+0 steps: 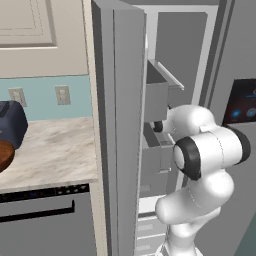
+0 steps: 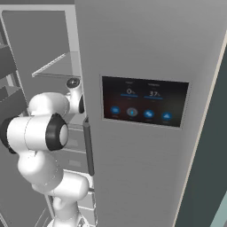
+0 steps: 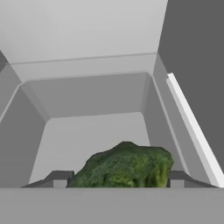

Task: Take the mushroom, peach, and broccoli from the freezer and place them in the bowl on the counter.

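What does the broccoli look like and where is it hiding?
Look into the open freezer, the tall grey compartment beside the counter. In the hand view, the broccoli is held above a pale grey floor between grey walls, with the gripper's fingers on either side of it. It is dark green and bumpy, the one colourful thing there.

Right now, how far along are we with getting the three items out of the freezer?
Done: the freezer door stands open and the arm reaches inside. In hand: the hand view shows the broccoli gripped between the fingers, over a grey bin. Left: carry it to the bowl on the counter. Whether the mushroom and peach are already in the bowl cannot be told.
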